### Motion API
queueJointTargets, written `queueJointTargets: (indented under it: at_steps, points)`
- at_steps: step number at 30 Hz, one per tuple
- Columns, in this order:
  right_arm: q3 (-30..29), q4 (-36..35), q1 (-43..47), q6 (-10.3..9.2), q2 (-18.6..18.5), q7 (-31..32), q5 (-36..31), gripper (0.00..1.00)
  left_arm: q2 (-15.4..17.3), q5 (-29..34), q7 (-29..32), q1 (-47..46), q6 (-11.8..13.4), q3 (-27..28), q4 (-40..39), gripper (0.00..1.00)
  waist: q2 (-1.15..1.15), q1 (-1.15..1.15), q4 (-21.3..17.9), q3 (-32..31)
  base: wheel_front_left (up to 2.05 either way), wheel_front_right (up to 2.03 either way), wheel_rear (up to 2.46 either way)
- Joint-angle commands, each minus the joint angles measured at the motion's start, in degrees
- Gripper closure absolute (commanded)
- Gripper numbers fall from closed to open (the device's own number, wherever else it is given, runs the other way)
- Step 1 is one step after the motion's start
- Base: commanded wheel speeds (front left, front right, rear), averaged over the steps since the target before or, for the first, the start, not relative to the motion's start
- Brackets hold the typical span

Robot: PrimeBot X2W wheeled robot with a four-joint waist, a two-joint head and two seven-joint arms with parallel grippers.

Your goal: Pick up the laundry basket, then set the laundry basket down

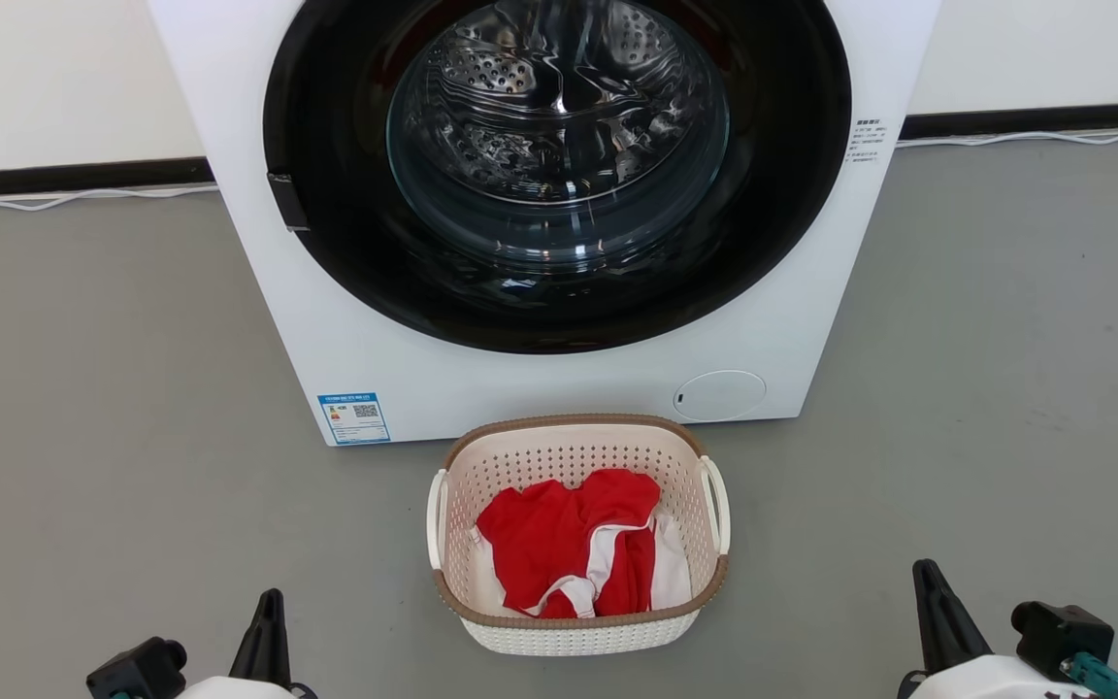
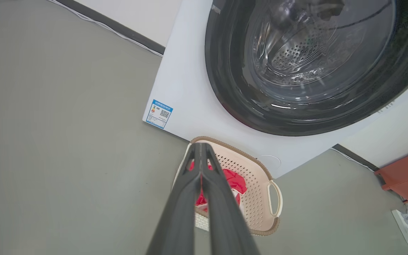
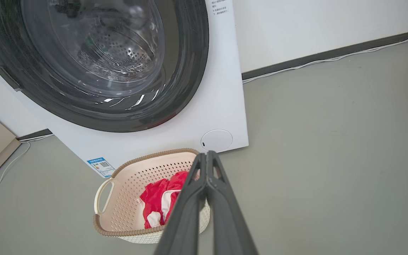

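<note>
Where the basket sits: your small cream perforated plastic laundry basket (image 1: 569, 451), brown woven-look rim, stands upright on the floor, between both grippers and touching neither.
Contents: crumpled red-and-white garment (image 1: 569, 544), lying loose inside.
Left gripper (image 2: 200, 147): fingers pressed together, nothing held.
Right gripper (image 3: 207, 154): likewise clenched on nothing.
Stage: you could read this as a basket awaiting its lift or one already set down.
Risk: in any lift, uneven pull on the white side handles (image 1: 717, 519) would likely tip it and spill the garment; a forward swing would strike the large white front-loading washing machine (image 1: 520, 388) just behind.
Surface: smooth grey floor (image 1: 1005, 388); a nudged basket may slide.
Room: white wall, dark skirting (image 1: 54, 177), white cable (image 1: 64, 200) alongside.
</note>
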Motion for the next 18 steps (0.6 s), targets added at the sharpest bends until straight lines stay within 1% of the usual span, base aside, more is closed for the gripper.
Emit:
queueJointTargets:
  at_steps: [1, 16, 18]
  points:
    - [0.00, -2.08, -1.78, 0.10, -0.35, 0.48, 2.26, 1.00, 0.57, -1.93, 0.41, -2.23, -0.44, 0.56, -1.87, 1.00, 0.00, -0.01, 0.04, 0.00, 0.00, 0.00, 0.00]
    - [-0.07, -3.84, -2.13, 0.15, -0.39, 2.96, 13.67, 1.00, 0.60, -10.73, 2.92, -2.70, -0.87, 0.96, -3.36, 1.00, 0.00, -0.02, 0.35, -0.01, 0.00, 0.00, 0.00]
    - [-0.08, -3.95, -2.15, 0.15, -0.39, 3.13, 14.43, 1.00, 0.61, -11.31, 3.08, -2.73, -0.90, 0.98, -3.46, 1.00, 0.00, -0.02, 0.37, -0.01, 0.00, 0.00, 0.00]
